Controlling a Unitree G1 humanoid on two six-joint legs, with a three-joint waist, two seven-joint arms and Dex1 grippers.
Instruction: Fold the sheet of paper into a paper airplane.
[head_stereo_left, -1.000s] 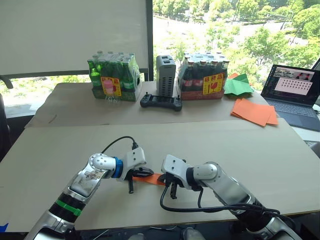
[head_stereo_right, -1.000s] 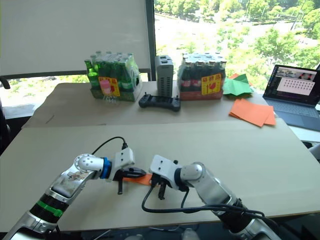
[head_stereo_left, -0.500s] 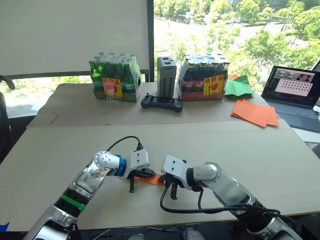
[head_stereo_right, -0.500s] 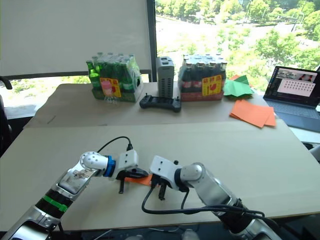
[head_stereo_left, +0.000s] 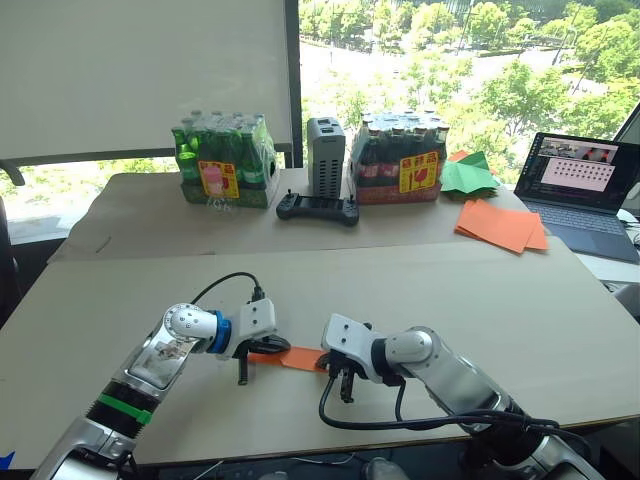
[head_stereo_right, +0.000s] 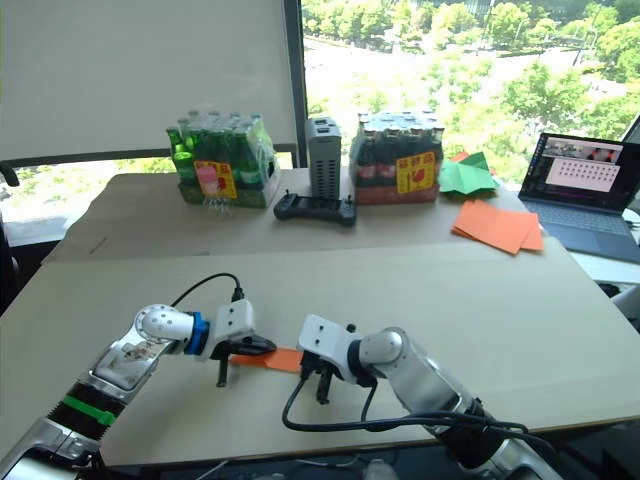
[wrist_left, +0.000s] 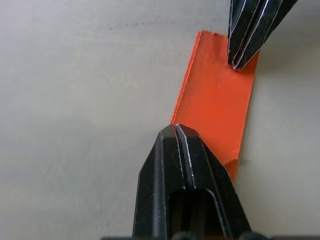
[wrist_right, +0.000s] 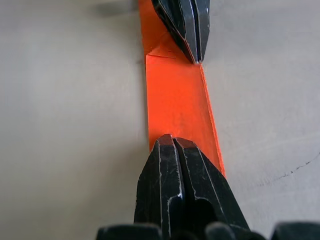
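Folded orange paper (head_stereo_left: 301, 358) lies flat as a narrow strip on the tabletop (head_stereo_left: 480, 290), between both grippers. Left gripper (wrist_left: 176, 131) and right gripper (wrist_right: 172, 141) have fingers closed, right tip pressing down near one end, left tip partway along the strip.

The left gripper (head_stereo_left: 262, 352) now sits farther toward the robot's left, apart from the right gripper (head_stereo_left: 343, 378). More of the sheet of paper (head_stereo_left: 298, 358) shows between them as a flat narrow strip, the right closed tip pressing near one end, the left partway along.
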